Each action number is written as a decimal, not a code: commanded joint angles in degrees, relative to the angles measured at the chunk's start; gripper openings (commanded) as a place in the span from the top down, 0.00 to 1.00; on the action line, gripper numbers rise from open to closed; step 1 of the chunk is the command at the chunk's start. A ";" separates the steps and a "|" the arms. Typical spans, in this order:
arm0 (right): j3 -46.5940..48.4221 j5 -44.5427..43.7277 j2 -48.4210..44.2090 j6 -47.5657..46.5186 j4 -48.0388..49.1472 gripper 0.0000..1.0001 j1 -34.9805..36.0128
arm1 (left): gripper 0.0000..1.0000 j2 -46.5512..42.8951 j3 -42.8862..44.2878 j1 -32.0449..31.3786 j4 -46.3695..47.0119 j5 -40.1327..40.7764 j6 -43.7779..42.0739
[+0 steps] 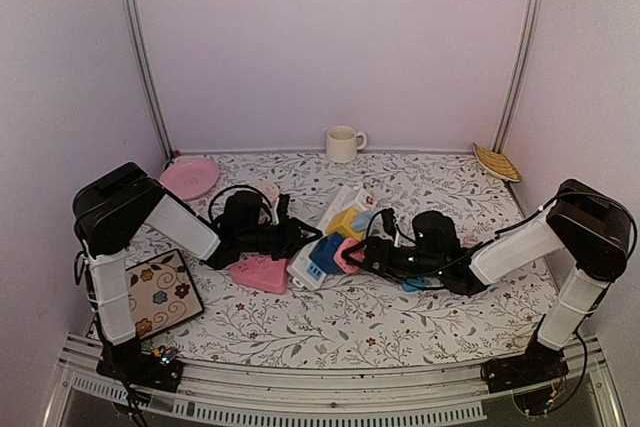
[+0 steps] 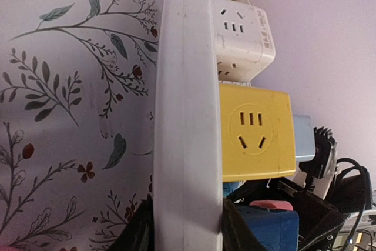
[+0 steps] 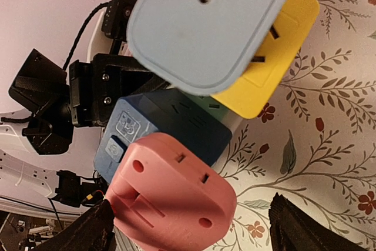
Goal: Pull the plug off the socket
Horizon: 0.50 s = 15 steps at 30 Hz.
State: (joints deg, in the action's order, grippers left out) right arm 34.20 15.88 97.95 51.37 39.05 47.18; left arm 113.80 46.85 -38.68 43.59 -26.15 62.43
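A white power strip [image 1: 318,265] lies mid-table with a white adapter [image 1: 345,199], a yellow adapter [image 1: 345,222], a light blue plug [image 1: 364,220], a blue adapter [image 1: 326,252] and a pink plug [image 1: 347,256] on it. My left gripper [image 1: 297,238] is shut on the strip's middle; in the left wrist view the strip [image 2: 188,116] sits clamped between both fingers [image 2: 136,232]. My right gripper [image 1: 362,253] is open around the pink plug [image 3: 170,195]. One finger [image 3: 88,233] touches the plug. The other finger [image 3: 299,227] stands apart from it.
A white mug [image 1: 343,143] stands at the back. A pink plate [image 1: 190,178] is at the back left and a yellow dish [image 1: 496,161] at the back right. A pink triangular object [image 1: 260,273] and a floral tile [image 1: 160,292] lie on the left.
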 commanded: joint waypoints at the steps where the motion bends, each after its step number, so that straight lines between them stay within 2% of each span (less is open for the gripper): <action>1: 0.98 3.32 2.17 3.73 8.07 0.10 -0.32 | 0.85 2.83 -1.72 -1.18 0.26 -2.53 0.68; 3: 1.75 4.55 2.92 4.44 9.17 0.14 -0.31 | 0.85 2.83 -1.60 -1.38 0.26 -2.29 0.61; 9: 0.60 5.65 1.79 5.99 11.40 0.38 -0.37 | 0.86 2.42 -1.76 -1.62 -0.51 -1.51 -0.04; 15: -2.36 3.63 -3.42 6.02 10.86 0.52 -0.39 | 0.87 1.25 -1.72 -1.82 -2.91 0.12 -1.95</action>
State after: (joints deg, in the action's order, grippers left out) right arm 33.08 19.81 98.78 57.36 46.72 46.44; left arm 113.91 46.78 -38.76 43.88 -26.09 62.74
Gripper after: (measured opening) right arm 0.501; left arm 0.306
